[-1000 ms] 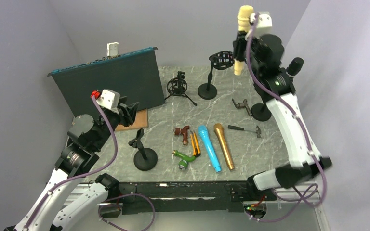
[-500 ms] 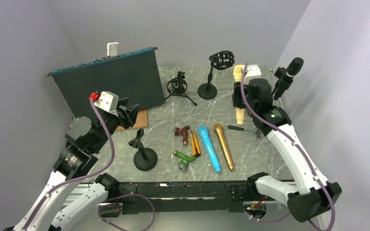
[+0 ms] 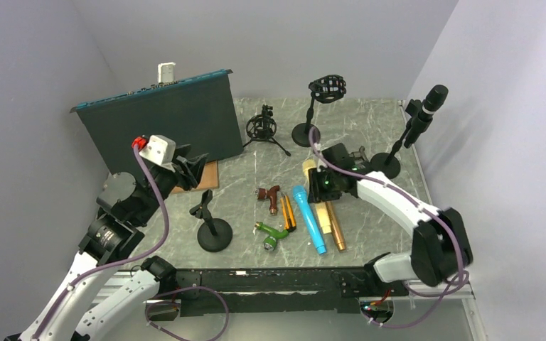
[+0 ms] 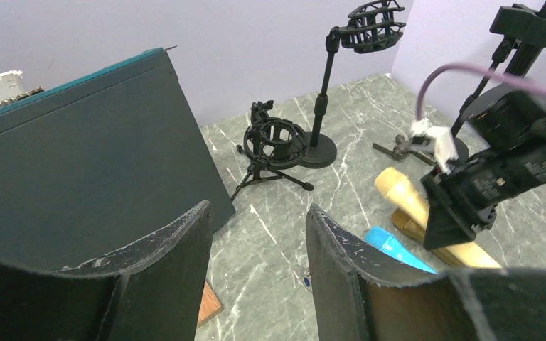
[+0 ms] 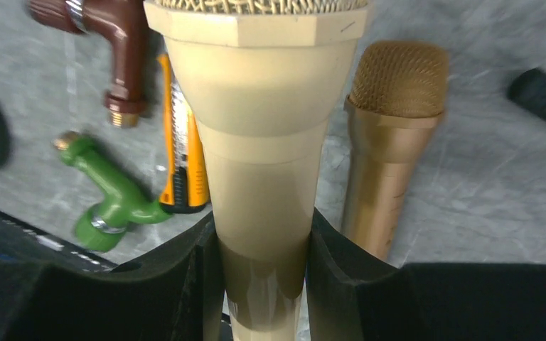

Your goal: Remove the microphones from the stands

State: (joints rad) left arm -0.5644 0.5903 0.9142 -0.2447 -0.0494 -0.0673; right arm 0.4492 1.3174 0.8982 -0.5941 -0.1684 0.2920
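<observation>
Dropping from high near the stand [image 3: 306, 133], the right hand [image 3: 325, 186] pinched the cream microphone [image 5: 259, 142] low over the worktop [image 3: 391, 227], beside the gold microphone [image 5: 394, 142]. Removal looked done, with only the set-down left. The left hand [image 4: 257, 227] hung spread, idle.

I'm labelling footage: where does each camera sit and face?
Top external: above, behind the bases, looking down on the table; left arm, right arm show.
Left wrist: raised at left, facing across toward the shock-mount stand; open jaws below.
Right wrist: low, looking down the cream microphone in its jaws.
All share that microphone.
</observation>
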